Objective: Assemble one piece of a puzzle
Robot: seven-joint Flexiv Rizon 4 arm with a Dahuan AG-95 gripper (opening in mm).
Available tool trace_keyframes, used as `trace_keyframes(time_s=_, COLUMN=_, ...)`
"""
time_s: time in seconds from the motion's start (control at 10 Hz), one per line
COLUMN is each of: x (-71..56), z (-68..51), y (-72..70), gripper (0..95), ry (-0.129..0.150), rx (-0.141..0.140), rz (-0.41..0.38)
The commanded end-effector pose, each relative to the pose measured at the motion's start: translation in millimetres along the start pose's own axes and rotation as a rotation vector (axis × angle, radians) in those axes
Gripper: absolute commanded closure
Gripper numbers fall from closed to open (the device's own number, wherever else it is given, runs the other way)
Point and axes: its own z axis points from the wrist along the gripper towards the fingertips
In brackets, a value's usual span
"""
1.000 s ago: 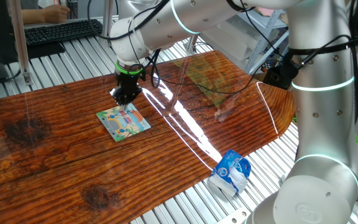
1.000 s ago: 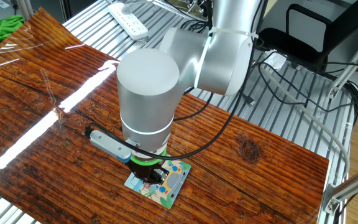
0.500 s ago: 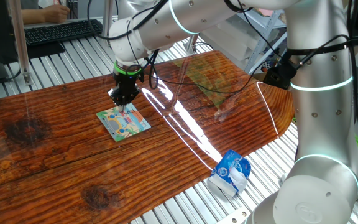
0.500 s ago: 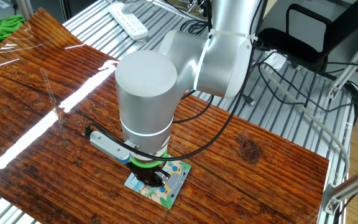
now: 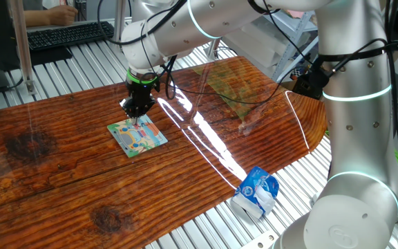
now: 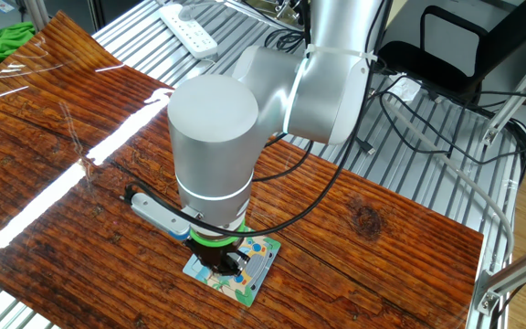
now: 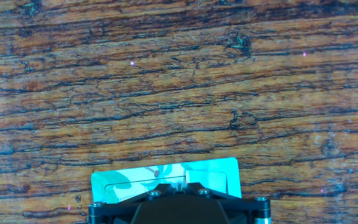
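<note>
The puzzle (image 5: 138,136) is a small square board with a teal border and a cartoon picture, lying flat on the wooden table. It also shows in the other fixed view (image 6: 254,267) and as a teal strip at the bottom of the hand view (image 7: 135,177). My gripper (image 5: 138,113) points straight down over the puzzle's far edge, close above it. In the hand view the gripper (image 7: 179,187) has its jaws almost together, with a thin whitish sliver, the piece (image 7: 179,183), pinched between them. Most of the piece is hidden by the fingers.
A blue and white crumpled carton (image 5: 256,191) lies at the table's near right edge. A greenish reflection shows on the glossy table top at the far right. A keyboard (image 5: 68,33) and a power strip (image 6: 188,27) sit beyond the table.
The gripper has shifted very slightly down and to the left over the puzzle's edge. The puzzle has not moved.
</note>
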Motion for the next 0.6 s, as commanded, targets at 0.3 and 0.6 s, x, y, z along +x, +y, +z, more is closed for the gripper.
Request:
trace_keyframes(time_s=0.3, x=-0.5, z=1.8, y=0.2, gripper=95.0, ry=0.018, rx=0.012, rz=-0.014)
trace_keyframes(time_s=0.6, x=-0.5, z=1.8, y=0.2, gripper=95.0, ry=0.02, rx=0.013, rz=-0.027)
